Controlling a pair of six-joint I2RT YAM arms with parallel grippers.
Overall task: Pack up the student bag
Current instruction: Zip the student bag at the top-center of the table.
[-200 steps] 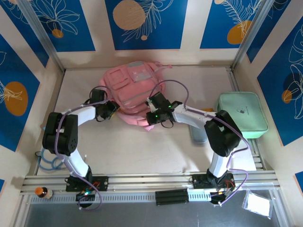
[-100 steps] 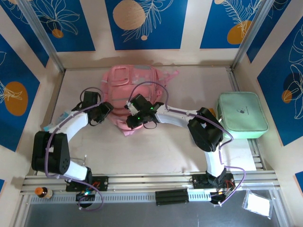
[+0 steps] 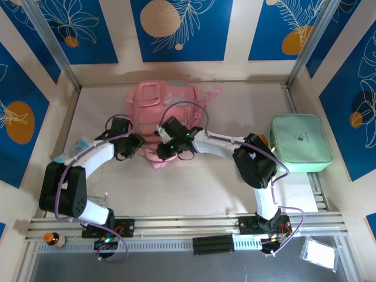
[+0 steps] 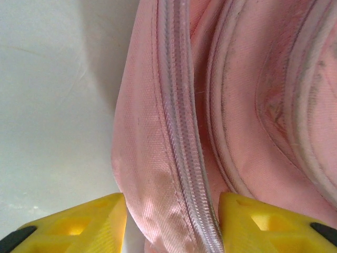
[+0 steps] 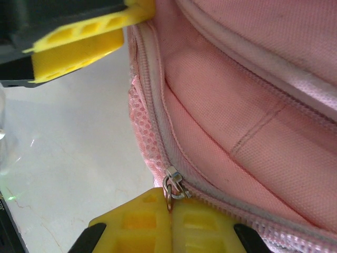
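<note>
Okay so standing here watching, the pink student bag [image 3: 167,100] is lying on the surface [image 3: 194,188] toward the far side, roughly centre, and both arms are working its near edge. The left fingers [image 4: 89,224] are closing on either side of a fold of the bag's side, with the zip track [image 4: 181,132] running right up between them. From the look of it they're about to pin the fabric so it can't slide. The right fingers [image 5: 169,211] are squeezed fully together with the little metal zip pull [image 5: 172,184] caught at their tips, just beside where the left ones are about to grip. So my read is we're at the unzipping step – nothing is going in yet, and the mint-green case [image 3: 299,143] sits well apart on the right side. Next move, I'd guess, is dragging that pull along the track while the left side holds firm. The bag is soft and floppy, so the pull has to follow the curve of the zip or the fabric will just bunch up – and that tiny tab could slip out of the pinch pretty easily.
</note>
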